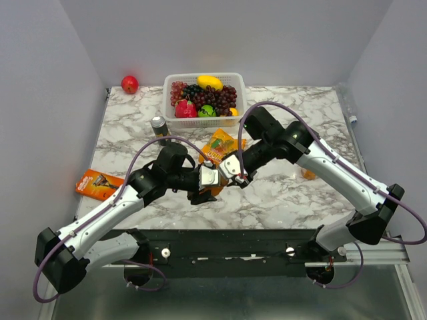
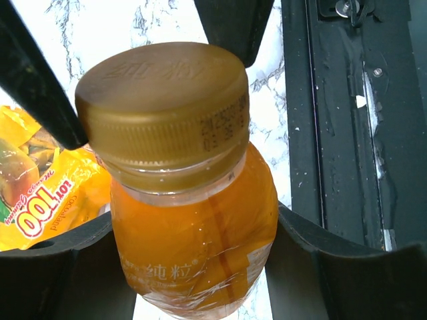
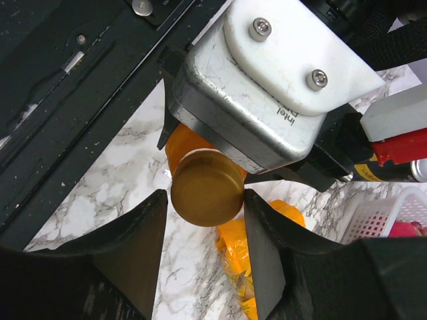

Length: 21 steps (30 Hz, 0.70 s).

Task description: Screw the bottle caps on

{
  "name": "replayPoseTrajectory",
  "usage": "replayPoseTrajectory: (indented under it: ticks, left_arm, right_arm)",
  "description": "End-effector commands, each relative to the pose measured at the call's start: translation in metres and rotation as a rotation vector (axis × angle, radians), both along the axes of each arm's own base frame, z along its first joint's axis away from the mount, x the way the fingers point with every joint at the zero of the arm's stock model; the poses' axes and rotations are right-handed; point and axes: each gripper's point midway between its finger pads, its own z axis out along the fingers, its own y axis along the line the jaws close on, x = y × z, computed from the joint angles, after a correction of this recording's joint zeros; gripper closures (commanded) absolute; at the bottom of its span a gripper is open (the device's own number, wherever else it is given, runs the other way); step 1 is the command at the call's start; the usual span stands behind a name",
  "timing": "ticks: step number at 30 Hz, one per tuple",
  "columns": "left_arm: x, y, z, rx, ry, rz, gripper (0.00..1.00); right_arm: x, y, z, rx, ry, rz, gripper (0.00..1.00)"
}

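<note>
Golden-orange cap (image 3: 205,188) sitting on the neck of the juice bottle (image 2: 193,247) — that's the pair in play here. The left gripper (image 1: 203,181) is clamped round the bottle's belly and holds it up off the marble table (image 3: 87,207), near the front edge, between the two arms. The bottle's long axis runs from the left gripper straight toward the right gripper (image 3: 205,200), cap end first, so the right wrist view sees the cap face-on. The right fingers (image 3: 133,240) sit one on each side of the cap's rim, right up against it — can't tell if they're actually pinching or just brushing it. My guess is a wrist roll about that axis comes next, so that line-up is what matters.
</note>
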Motion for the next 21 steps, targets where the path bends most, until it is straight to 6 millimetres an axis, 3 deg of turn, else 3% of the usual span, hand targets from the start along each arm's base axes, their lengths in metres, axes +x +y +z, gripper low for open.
replayPoseTrajectory:
  ticks: [1, 5, 13, 21]
  left_arm:
    - [0.006, -0.009, 0.022, -0.061, -0.043, -0.009, 1.00]
    - [0.008, -0.009, 0.022, -0.063, -0.044, 0.002, 1.00]
    - [0.018, -0.011, 0.028, -0.090, -0.055, 0.063, 1.00]
    - [0.034, -0.010, 0.036, -0.123, -0.078, 0.165, 1.00]
  right_arm:
    - [-0.009, 0.003, 0.005, 0.006, 0.052, 0.017, 0.48]
    - [-0.007, 0.006, 0.007, 0.016, 0.066, -0.002, 0.50]
    - [0.000, 0.015, 0.003, -0.024, 0.199, -0.134, 0.73]
    - [0.015, 0.021, -0.011, -0.141, 0.393, -0.336, 0.78]
